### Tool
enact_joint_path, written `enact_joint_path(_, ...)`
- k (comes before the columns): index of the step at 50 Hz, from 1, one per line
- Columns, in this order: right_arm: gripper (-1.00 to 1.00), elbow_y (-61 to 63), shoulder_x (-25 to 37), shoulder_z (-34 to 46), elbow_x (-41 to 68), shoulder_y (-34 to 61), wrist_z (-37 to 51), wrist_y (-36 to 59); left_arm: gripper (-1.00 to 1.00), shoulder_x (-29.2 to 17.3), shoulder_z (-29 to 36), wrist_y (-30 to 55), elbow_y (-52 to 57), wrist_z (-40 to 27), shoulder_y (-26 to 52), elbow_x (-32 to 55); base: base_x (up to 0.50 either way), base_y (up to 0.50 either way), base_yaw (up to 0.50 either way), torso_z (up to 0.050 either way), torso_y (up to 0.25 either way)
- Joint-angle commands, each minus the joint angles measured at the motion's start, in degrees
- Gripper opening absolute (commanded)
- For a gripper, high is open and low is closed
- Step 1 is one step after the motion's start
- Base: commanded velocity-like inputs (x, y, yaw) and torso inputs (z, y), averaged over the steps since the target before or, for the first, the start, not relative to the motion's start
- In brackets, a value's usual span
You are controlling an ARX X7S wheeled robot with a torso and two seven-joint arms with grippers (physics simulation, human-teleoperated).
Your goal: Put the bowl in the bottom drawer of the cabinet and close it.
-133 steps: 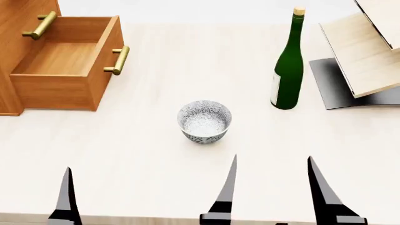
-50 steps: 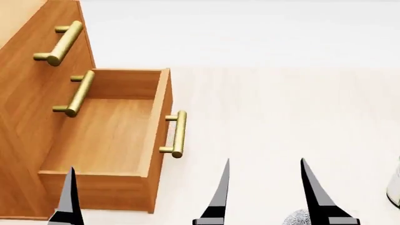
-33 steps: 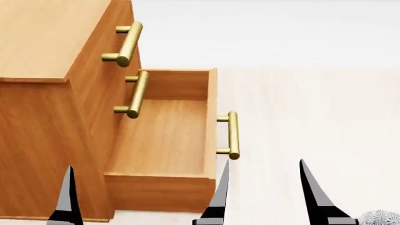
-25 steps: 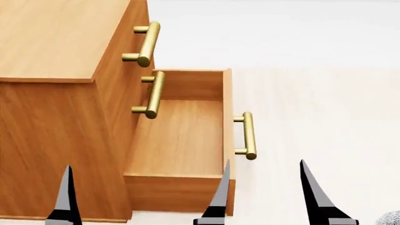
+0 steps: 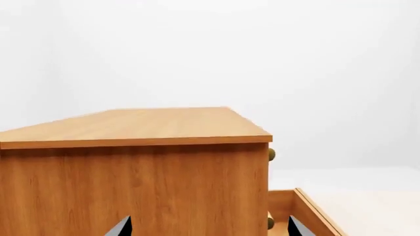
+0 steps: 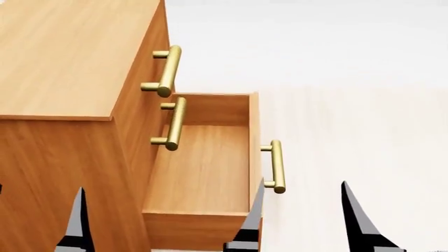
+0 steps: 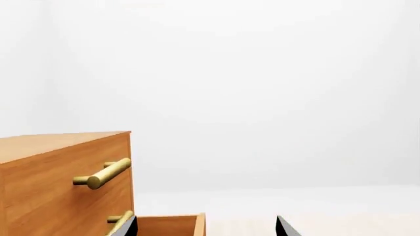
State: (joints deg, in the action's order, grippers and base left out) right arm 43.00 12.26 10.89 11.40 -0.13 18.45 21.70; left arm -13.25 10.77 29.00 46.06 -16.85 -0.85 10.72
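Keeping the view over toward the boxy orange-brown wood-grain cabinet [image 6: 70, 63] much as half a second back, but tipping up a touch. Now looking right into the shallow orange-brown wooden bottom drawer [image 6: 203, 173], standing pulled out and bare inside, just ahead of the right gripper [image 6: 303, 181], with the brass bar handle [image 6: 278, 166] just beyond its inner fingertip. Keeping the right gripper spread wide with nothing between the fingers. Same for the left gripper [image 5: 208, 222]: spread wide, carrying nothing, facing the cabinet's side panel (only one of its fingers showing from the head camera).

Losing the small white bowl with the blue-grey speckled pattern in the process: peeking in at the lower corner a moment ago, now out of every view, presumably sitting off past the right gripper's outer side on the pale wood tabletop [image 6: 364, 131].

Probably just checking out the target first. Still needing to go back and grab the bowl before any dropping in or pushing shut.
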Motion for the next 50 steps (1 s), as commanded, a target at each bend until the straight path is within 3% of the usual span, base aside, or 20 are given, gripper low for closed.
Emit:
enact_joint_path(1,1.00,-0.9,-0.8,-1.1,-0.2,0.5,-1.9,-1.1,1.00,1.1,-1.2,-0.6,1.7,1.6,-0.3,0.8,0.00,0.00,0.00,0.050,0.000)
enact_joint_path(16,1.00,-0.6,0.0,-0.6,0.6,0.6,-0.7,-1.1,1.00,0.4,-0.4,-1.2,1.3,1.0,-0.4,0.3,0.00,0.00,0.00,0.050,-0.015)
enact_joint_path(36,1.00,0.1,1.3,0.3,1.4,1.1,0.8,-0.7,1.00,-0.6,0.4,-1.0,2.0,0.6,-0.2,0.5,0.00,0.00,0.00,0.033,-0.226)
enact_joint_path(50,1.00,2.2,1.5,1.2,2.6,3.7,2.3,3.5,1.00,-0.7,-0.5,-2.0,1.6,-0.1,-0.4,1.3,0.00,0.00,0.00,0.002,-0.013)
